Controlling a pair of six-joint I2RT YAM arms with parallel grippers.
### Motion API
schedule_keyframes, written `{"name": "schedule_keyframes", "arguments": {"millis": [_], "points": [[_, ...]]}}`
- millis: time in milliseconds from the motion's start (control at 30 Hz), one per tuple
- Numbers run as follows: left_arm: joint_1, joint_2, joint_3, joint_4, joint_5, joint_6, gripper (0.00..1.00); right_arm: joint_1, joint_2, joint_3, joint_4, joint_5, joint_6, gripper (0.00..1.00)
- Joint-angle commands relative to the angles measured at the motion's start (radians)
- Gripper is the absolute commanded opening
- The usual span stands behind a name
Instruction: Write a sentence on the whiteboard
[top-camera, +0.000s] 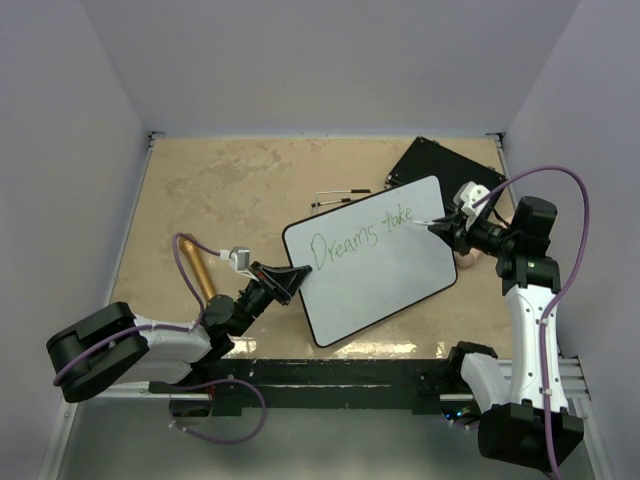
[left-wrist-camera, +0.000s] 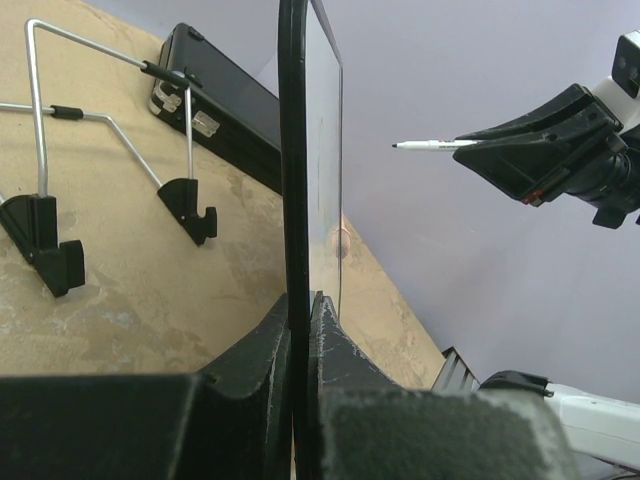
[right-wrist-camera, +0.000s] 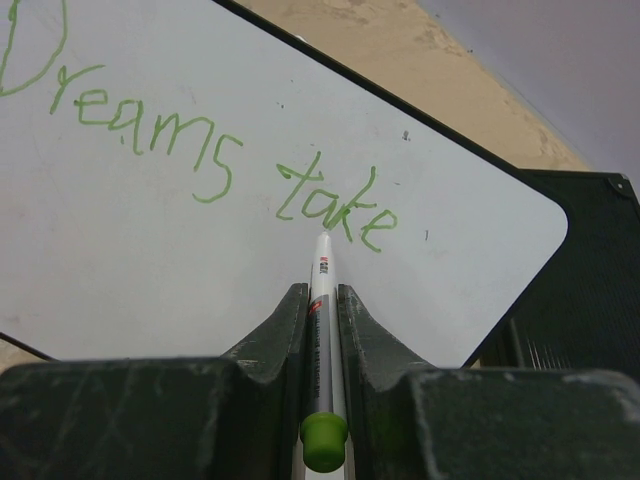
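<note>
- The whiteboard (top-camera: 375, 262) hangs tilted over mid-counter (top-camera: 230, 190), face up, long axis running left to far right.
- Left pincer (top-camera: 285, 282) clamps its left edge; right pincer (top-camera: 452, 226) pinches a marker (right-wrist-camera: 322, 262).
- "Dreams take" is written, so this is likely mid-sentence; the next word probably needs a lower line.

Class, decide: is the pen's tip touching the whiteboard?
Apart. The left wrist view sees the whiteboard edge-on, and a strip of wall shows between its face and the tip of the pen.
</note>
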Motion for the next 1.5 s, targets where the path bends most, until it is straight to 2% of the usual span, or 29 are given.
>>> {"name": "schedule_keyframes", "arguments": {"millis": [0,367,633,833,1067,1333,1467], "points": [[-0.001,0.013,-0.092,0.045,0.060,0.064,0.00,-0.006,-0.004,0.008,-0.008,-0.053,-0.011,0.00],[-0.001,0.049,-0.111,0.139,0.079,0.009,0.00,-0.008,0.021,0.014,-0.058,-0.083,-0.068,0.00],[-0.001,0.062,-0.112,0.151,0.091,0.039,0.00,-0.008,0.030,0.023,-0.092,-0.086,-0.096,0.00],[-0.003,-0.029,-0.098,0.039,0.074,0.091,0.00,-0.006,0.026,0.021,-0.109,-0.099,-0.112,0.00],[-0.004,-0.159,-0.072,-0.166,0.039,0.158,0.00,-0.008,0.033,0.032,-0.146,-0.102,-0.152,0.00],[-0.004,-0.182,-0.072,-0.203,0.027,0.176,0.00,-0.006,0.033,0.044,-0.164,-0.091,-0.177,0.00],[-0.004,-0.182,-0.071,-0.205,0.027,0.181,0.00,-0.006,0.041,0.067,-0.229,-0.079,-0.210,0.00]]}}
